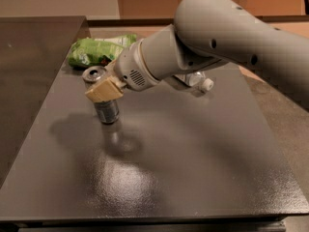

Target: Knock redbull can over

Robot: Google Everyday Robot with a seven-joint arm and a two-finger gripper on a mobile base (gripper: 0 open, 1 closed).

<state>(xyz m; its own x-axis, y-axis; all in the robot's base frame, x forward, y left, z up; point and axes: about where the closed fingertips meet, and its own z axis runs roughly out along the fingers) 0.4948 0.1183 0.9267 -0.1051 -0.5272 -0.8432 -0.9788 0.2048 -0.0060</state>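
The redbull can is held in my gripper just off the dark grey table [193, 168] at the left. Its shiny silver top [94, 74] with pull tab and its lower silver and blue side [107, 112] show. My gripper [104, 90], a tan tip on the end of the thick grey arm [217, 37], is right in front of the can's middle and hides that part. It is closed on the can. The can appears upright, or leaning a little to the left.
A green snack bag [99, 50] lies just behind the can at the table's back left. A clear plastic bottle with a white cap [205, 84] lies under my arm. A lower dark counter [29, 57] adjoins the table's left edge.
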